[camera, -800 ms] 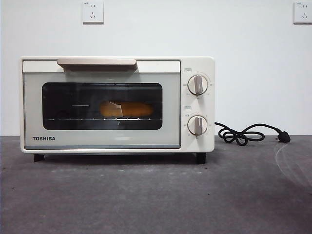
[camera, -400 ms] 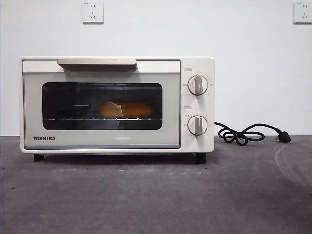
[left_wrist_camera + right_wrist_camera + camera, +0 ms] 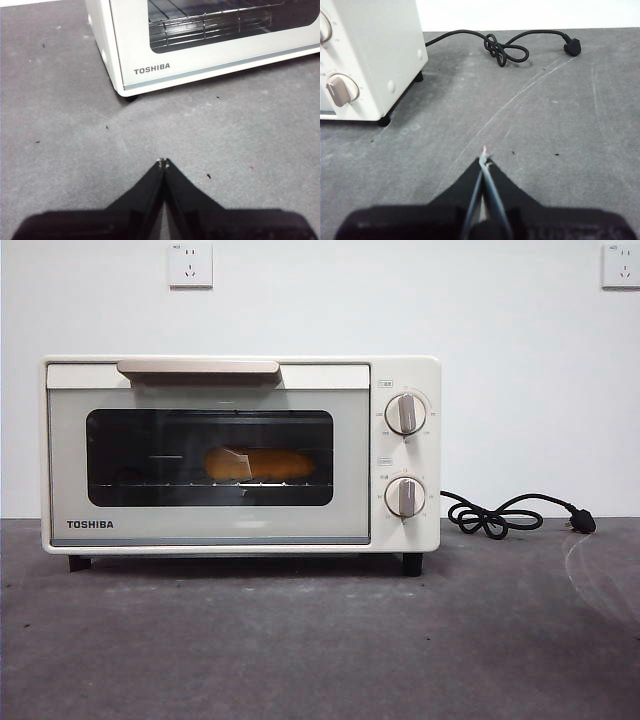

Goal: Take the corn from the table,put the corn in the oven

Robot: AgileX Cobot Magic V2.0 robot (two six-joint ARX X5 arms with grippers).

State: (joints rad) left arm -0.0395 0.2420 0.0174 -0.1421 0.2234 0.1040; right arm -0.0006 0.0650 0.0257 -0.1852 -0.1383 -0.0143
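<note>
Front view: the corn (image 3: 258,464) lies on the wire rack inside the oven (image 3: 240,454), seen through the dark glass, door shut under the beige handle (image 3: 198,367). Cord (image 3: 500,514) trails off beside the oven over the table (image 3: 320,640).

L wrist view: my left gripper (image 3: 163,162) hovers over bare table in front of the oven's TOSHIBA corner, jaws pressed together, nothing between them.

R wrist view: my right gripper (image 3: 484,159) hangs near the knob side, jaws closed, holding nothing; the two knobs (image 3: 341,90) show at the edge.

Judgement: placing step looks done, task approx. complete. Next move, if any, calls only for parking both arms clear; no regrasp needed.
</note>
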